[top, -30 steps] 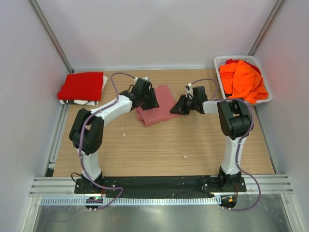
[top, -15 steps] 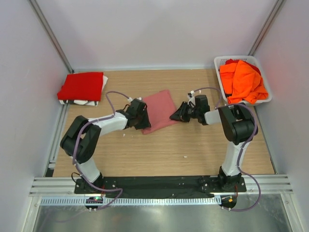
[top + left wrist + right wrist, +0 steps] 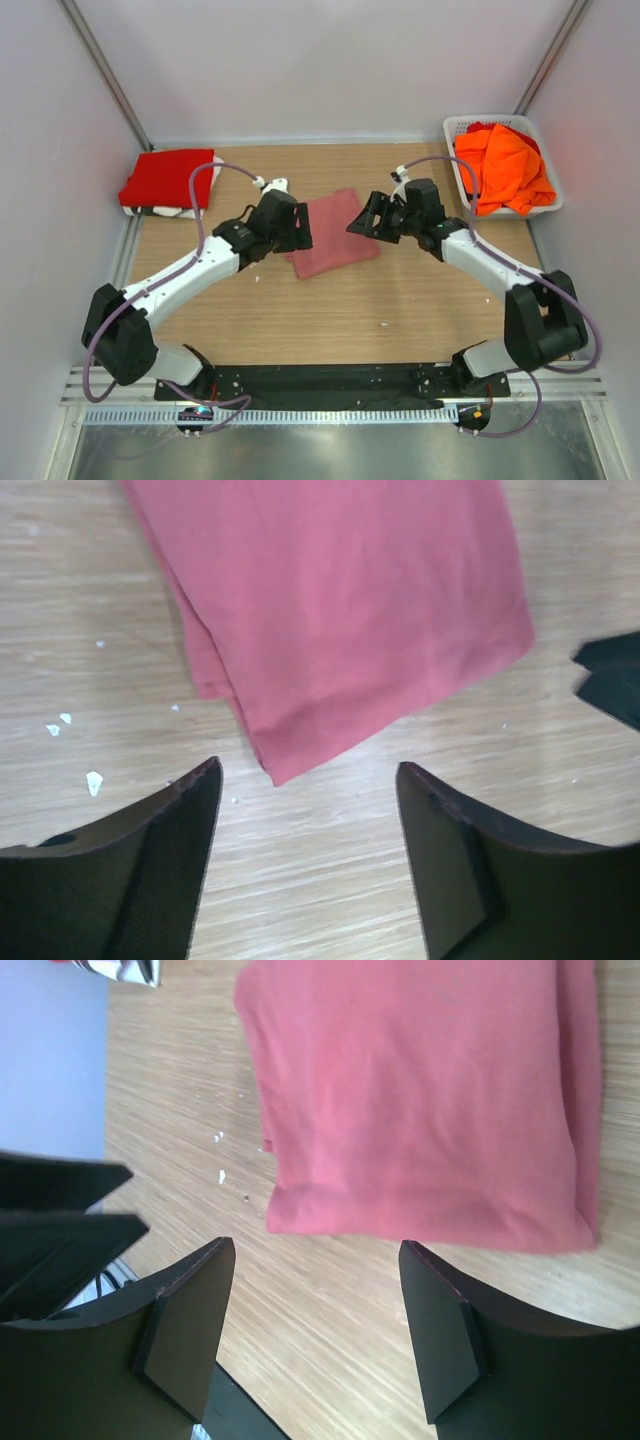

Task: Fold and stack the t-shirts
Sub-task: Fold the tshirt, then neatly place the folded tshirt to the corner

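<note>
A dusty rose-pink t-shirt [image 3: 333,245] lies folded in a small rectangle on the wooden table, mid-field. My left gripper [image 3: 297,230] hovers at its left edge, open and holding nothing; in the left wrist view the pink t-shirt [image 3: 340,610] lies just beyond the left gripper [image 3: 308,770]. My right gripper [image 3: 364,222] hovers at the shirt's right edge, open and empty as well; the pink t-shirt [image 3: 420,1100] lies past the right gripper [image 3: 315,1245]. A folded red t-shirt [image 3: 167,178] rests at the far left. Orange t-shirts [image 3: 505,165] are heaped in the basket.
The white lattice basket [image 3: 455,126] stands at the back right corner. The red shirt lies on something white with dark markings [image 3: 178,211]. Small white crumbs [image 3: 93,780] dot the wood left of the pink shirt. Walls close the table on three sides.
Both grippers have opened and let go of the pink shirt, which now lies folded flat. Both arms have stretched out and lifted away from its edges.
</note>
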`<state>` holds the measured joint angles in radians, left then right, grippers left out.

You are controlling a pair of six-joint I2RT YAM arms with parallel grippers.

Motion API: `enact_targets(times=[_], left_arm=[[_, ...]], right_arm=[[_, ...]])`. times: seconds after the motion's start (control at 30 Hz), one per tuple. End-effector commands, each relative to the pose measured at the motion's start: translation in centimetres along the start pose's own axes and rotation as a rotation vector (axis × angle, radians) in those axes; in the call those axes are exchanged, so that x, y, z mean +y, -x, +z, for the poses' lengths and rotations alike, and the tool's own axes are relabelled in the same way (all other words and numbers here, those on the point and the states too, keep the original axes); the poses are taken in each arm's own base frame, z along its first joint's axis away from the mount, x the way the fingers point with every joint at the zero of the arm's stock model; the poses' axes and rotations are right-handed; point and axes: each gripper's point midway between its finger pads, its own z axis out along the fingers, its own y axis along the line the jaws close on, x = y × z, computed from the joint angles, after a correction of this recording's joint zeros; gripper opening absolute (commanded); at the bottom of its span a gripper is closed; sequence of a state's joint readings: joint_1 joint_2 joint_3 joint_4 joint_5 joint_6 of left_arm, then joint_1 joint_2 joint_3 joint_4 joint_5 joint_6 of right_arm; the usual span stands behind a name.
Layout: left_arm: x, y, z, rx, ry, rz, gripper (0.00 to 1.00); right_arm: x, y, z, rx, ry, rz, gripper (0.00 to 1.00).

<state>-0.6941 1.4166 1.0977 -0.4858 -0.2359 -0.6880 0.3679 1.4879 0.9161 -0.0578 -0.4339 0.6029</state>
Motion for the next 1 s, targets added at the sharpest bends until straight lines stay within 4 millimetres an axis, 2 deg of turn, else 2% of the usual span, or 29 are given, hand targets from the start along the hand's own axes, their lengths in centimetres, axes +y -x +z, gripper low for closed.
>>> enact_targets(times=[0.0,0.03,0.07,0.1,0.13,0.2,0.23,0.27,0.3,0.33,0.37,0.4,0.47,0.5,0.53,0.6,0.83,0.97], left_arm=[[2.3,2.7,-0.1,-0.055,0.068,0.006,0.78],[2.7,3.3,0.6,-0.059,0.07,0.011,0.8],[2.9,4.2,0.9,-0.061,0.054,-0.008,0.81],[4.1,5.1,1.5,-0.041,0.028,-0.061,0.81],[4.2,6.3,1.9,-0.059,-0.006,-0.108,0.8],[5.8,7.6,2.6,-0.064,-0.069,-0.189,0.82],[5.8,9.2,2.9,-0.12,-0.111,-0.217,0.83],[6.5,8.8,3.9,-0.109,-0.115,-0.232,0.85],[7.5,9.4,4.4,-0.119,-0.119,-0.248,0.85],[7.3,9.9,5.0,-0.125,-0.153,-0.242,0.85],[7.6,9.8,5.7,-0.121,-0.158,-0.225,0.84],[8.2,9.1,7.4,-0.096,-0.149,-0.225,0.83],[7.7,9.2,8.8,-0.095,-0.211,-0.226,0.81],[8.2,7.7,10.6,-0.046,-0.213,-0.243,0.81],[7.7,8.4,11.2,-0.07,-0.253,-0.248,0.81],[7.9,6.7,13.0,-0.021,-0.273,-0.273,0.79],[9.6,3.7,16.3,0.018,-0.219,-0.317,0.78],[9.6,2.9,17.4,0.048,-0.23,-0.325,0.61]], right_arm=[[0.0,-0.1,-3.3,-0.034,-0.071,-0.025,0.73],[0.6,0.1,-4.5,-0.06,-0.06,-0.037,0.76],[0.3,-1.0,-5.1,-0.048,-0.068,-0.029,0.78],[0.3,-1.3,-5.6,-0.051,-0.066,-0.031,0.79],[1.0,-1.4,-6.6,-0.068,-0.047,-0.042,0.82],[0.4,-2.8,-7.5,-0.04,-0.067,-0.045,0.84],[0.6,-2.9,-8.3,-0.053,-0.063,-0.055,0.86],[0.1,-3.7,-8.7,-0.035,-0.087,-0.05,0.86],[0.1,-3.9,-9.1,-0.038,-0.087,-0.055,0.87],[0.1,-4.2,-9.5,-0.038,-0.087,-0.055,0.88],[0.3,-4.6,-10.1,-0.039,-0.079,-0.057,0.88],[0.4,-4.9,-10.4,-0.039,-0.071,-0.057,0.88],[0.5,-5.5,-11.0,-0.035,-0.063,-0.056,0.89],[0.6,-5.8,-11.2,-0.031,-0.06,-0.057,0.89],[0.5,-5.9,-11.3,-0.029,-0.06,-0.059,0.89],[0.6,-6.3,-11.7,-0.023,-0.058,-0.06,0.89],[0.9,-6.7,-12.7,-0.015,-0.052,-0.082,0.9],[1.1,-6.6,-12.7,-0.015,-0.045,-0.087,0.9]])
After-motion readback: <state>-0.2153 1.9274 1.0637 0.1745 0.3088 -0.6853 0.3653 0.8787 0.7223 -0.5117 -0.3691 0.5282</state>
